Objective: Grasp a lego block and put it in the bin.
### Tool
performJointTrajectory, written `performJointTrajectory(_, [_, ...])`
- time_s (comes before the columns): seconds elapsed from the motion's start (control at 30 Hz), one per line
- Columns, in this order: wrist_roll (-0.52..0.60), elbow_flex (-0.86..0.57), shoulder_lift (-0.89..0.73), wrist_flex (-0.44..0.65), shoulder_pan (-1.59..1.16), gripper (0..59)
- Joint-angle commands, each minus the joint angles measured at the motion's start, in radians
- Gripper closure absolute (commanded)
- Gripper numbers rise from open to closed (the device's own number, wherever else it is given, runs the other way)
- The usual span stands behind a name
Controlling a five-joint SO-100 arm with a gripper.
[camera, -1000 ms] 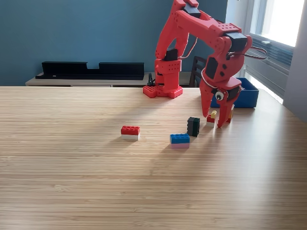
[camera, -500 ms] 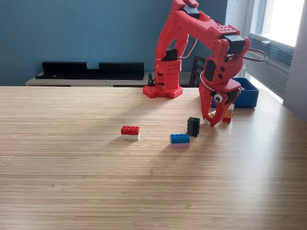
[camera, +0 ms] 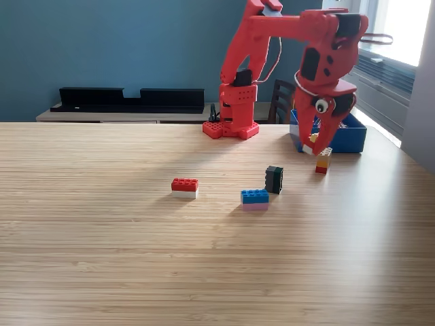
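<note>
In the exterior view my red gripper (camera: 312, 145) hangs above the table, just in front of the blue bin (camera: 352, 134) at the right. It is shut on a small yellow, red and white lego block (camera: 312, 139), held clear of the tabletop. A yellow and orange block (camera: 323, 160) stands on the table just below and to the right of the gripper. Further left lie a black block (camera: 274, 178), a blue block (camera: 255, 197) and a red and white block (camera: 185, 187).
The arm's red base (camera: 232, 115) is fixed at the table's far edge. A black tray (camera: 132, 99) sits on a low shelf behind the table. A window and radiator are at the right.
The gripper closed on the small block beside the black one, then rose and moved right toward the bin with it. The other blocks stayed put.
</note>
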Motion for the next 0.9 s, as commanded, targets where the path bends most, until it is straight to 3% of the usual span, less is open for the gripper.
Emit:
performJointTrajectory(0.03, [0.009, -0.089, 0.037, 0.044, -0.117, 58.6])
performJointTrajectory(0.17, [0.025, -0.1, 0.063, 0.069, -0.241, 58.6])
performJointTrajectory(0.6, [0.008, 0.153, 0.419, 0.066, -0.568, 58.6])
performJointTrajectory(0.9, [-0.015, 0.334, 0.488, 0.066, -0.719, 58.6])
